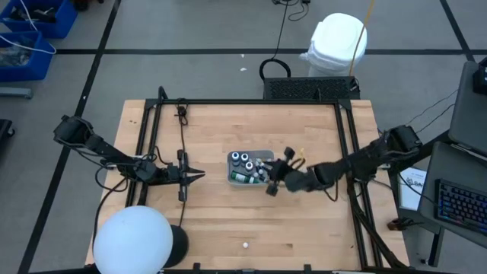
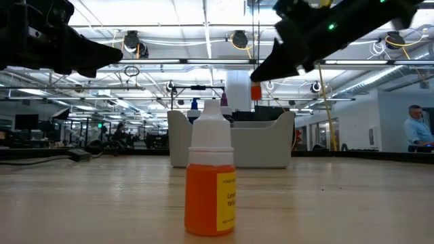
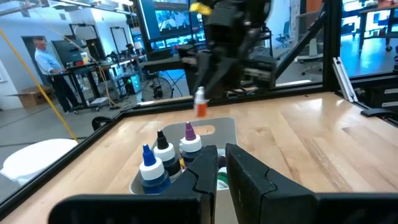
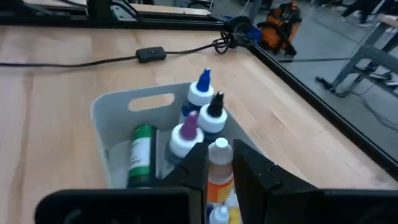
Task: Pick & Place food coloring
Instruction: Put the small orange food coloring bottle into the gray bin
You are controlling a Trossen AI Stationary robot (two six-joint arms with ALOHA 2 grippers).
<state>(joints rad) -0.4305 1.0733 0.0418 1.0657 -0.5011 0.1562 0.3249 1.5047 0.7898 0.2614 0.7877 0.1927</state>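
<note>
An opaque grey tray [image 1: 233, 176] sits at the table's middle. In it stand blue-capped [image 4: 201, 88], black-capped [image 4: 214, 112] and purple-capped [image 4: 185, 134] food coloring bottles, and a green one [image 4: 143, 154] lies on its side. My right gripper [image 1: 268, 183] hovers over the tray's right end, shut on an orange bottle [image 4: 219, 177]. A yellow-orange bottle [image 2: 211, 183] stands alone on its base near the table's near edge [image 1: 245, 245]. My left gripper [image 1: 201, 176] waits left of the tray, shut on nothing. My right gripper pinches the orange bottle by its white cap [image 4: 219, 152], one finger [image 4: 198, 167] on either side. It comes slanting down from the table's right. The bottle is lifted clear above the tray, roughly upright, its orange body [image 2: 255, 91] showing below the fingers.
A black cable with a small inline box [image 1: 183, 156] crosses the table left of the tray. A white globe [image 1: 131, 240] sits at the near left corner. Black frame rails [image 1: 251, 100] line the table's far, left and right sides. Bare wood lies on the tray's near side.
</note>
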